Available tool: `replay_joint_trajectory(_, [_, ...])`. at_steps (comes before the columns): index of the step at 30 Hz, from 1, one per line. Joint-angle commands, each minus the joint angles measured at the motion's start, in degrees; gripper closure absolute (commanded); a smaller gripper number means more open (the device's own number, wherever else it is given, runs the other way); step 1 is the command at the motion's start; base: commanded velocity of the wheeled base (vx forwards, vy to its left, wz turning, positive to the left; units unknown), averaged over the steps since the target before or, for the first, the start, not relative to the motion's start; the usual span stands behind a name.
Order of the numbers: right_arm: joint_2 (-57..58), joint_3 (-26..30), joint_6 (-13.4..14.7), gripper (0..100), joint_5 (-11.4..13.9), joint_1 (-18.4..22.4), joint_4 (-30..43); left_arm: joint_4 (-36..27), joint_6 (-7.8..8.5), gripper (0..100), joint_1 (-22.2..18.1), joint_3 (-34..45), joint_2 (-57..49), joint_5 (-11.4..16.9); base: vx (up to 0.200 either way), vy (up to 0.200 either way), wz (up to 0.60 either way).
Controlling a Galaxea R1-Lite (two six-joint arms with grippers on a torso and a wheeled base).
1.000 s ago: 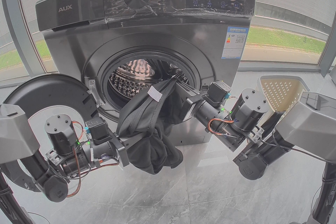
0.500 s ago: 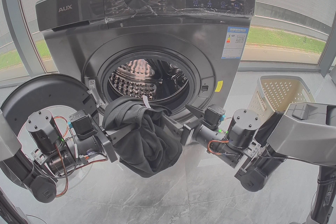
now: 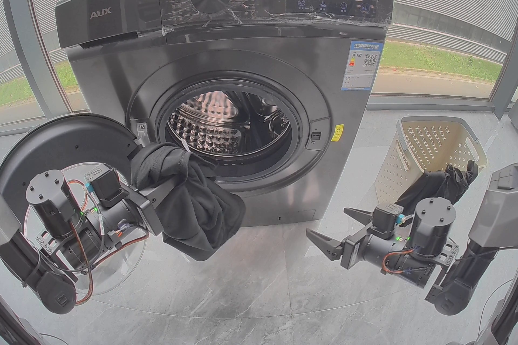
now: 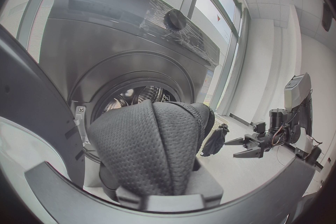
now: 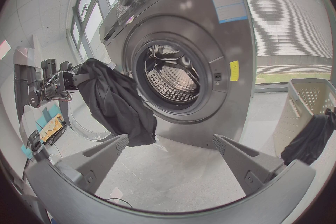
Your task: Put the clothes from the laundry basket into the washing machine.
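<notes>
In the head view, the washing machine (image 3: 243,55) stands on the grey floor (image 3: 280,287) with its round door (image 3: 70,146) swung open to the left. The drum (image 3: 216,130) shows its perforated metal wall. The left tool (image 3: 171,188) is clamped on a black garment (image 3: 194,206), which hangs in a bunch in front of the lower left edge of the drum opening, outside the machine and clear of the floor. The right tool (image 3: 326,221) hangs low over the floor before the machine's lower right corner, its fingers spread wide and holding nothing. To the right of the machine sits the beige laundry basket (image 3: 431,119). A second dark garment (image 3: 437,184) is draped over its front rim, partly inside and partly hanging down the outside.

In the left wrist view, the black garment's mesh fabric is pinched between the left tool's fingers and bulges up in front of the drum opening. Farther off, the right tool shows with its fingers apart, and the second dark garment lies near it.

In the right wrist view, the right tool's two fingers stand well apart with bare floor between them. Beyond them are the open drum, the black garment hanging from the left tool beside the door, and the laundry basket with the second dark garment over its rim.
</notes>
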State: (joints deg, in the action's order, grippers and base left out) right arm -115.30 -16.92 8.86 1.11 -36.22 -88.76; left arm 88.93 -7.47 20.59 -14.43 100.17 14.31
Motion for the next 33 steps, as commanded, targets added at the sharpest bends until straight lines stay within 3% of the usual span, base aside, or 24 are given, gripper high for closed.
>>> replay_joint_trajectory(1, [4.64,2.15,-0.25,0,-0.23,1.94,-0.01,0.01,0.18,100,-0.46,0.90,-0.41,-0.86,0.000,0.000,0.00])
replay_joint_trajectory(5, [5.70,2.24,-0.25,0,-0.23,3.44,-0.01,0.01,0.88,100,-0.73,2.92,-0.59,-0.69,0.000,0.000,0.00])
replay_joint_trajectory(11, [5.70,2.24,-0.16,0,-0.05,4.05,-0.01,0.01,0.44,100,-1.87,2.66,1.34,-0.43,0.000,0.000,0.00])
replay_joint_trajectory(20, [5.17,2.24,-0.16,0,-0.05,3.96,-0.01,0.10,0.97,100,-1.96,1.78,3.28,-0.78,0.200,0.000,0.00])
replay_joint_trajectory(26, [5.00,2.42,-0.16,0,-0.05,3.96,-0.01,0.10,1.06,100,-1.78,1.87,4.07,-0.78,0.000,0.000,0.00])
replay_joint_trajectory(33, [5.00,2.59,-0.07,0,-0.05,4.05,-0.01,0.10,0.97,100,-1.69,2.04,4.68,-0.78,0.000,0.200,0.00])
